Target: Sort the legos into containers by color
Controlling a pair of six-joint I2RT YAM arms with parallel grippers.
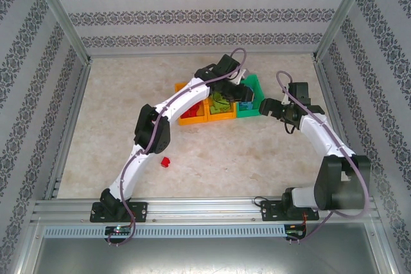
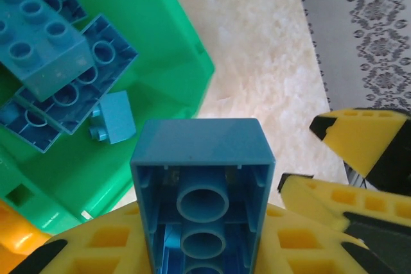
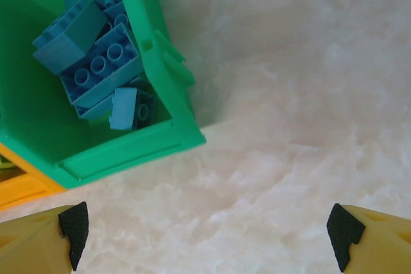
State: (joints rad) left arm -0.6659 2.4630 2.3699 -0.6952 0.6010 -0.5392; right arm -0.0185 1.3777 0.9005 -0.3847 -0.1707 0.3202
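My left gripper (image 2: pixel 202 251) is shut on a blue lego (image 2: pixel 202 178), hollow underside toward the camera, just past the corner of the green container (image 2: pixel 167 36). Several blue legos (image 2: pixel 58 62) lie inside that container. In the top view the left gripper (image 1: pixel 246 93) hovers over the green container (image 1: pixel 255 85). My right gripper (image 3: pixel 209 230) is open and empty above bare table, beside the green container (image 3: pixel 128 152); it sits at its right side (image 1: pixel 268 106). Two orange containers (image 1: pixel 192 119) stand left of the green one, one holding light green legos (image 1: pixel 220 101). A lone red lego (image 1: pixel 165 162) lies on the table.
The right gripper's yellow fingers (image 2: pixel 359 136) show close to the held brick in the left wrist view. An orange container's edge (image 3: pixel 19 187) touches the green one. Patterned walls and metal posts (image 1: pixel 64 17) enclose the table; open tabletop (image 1: pixel 244 152) lies in front of the containers.
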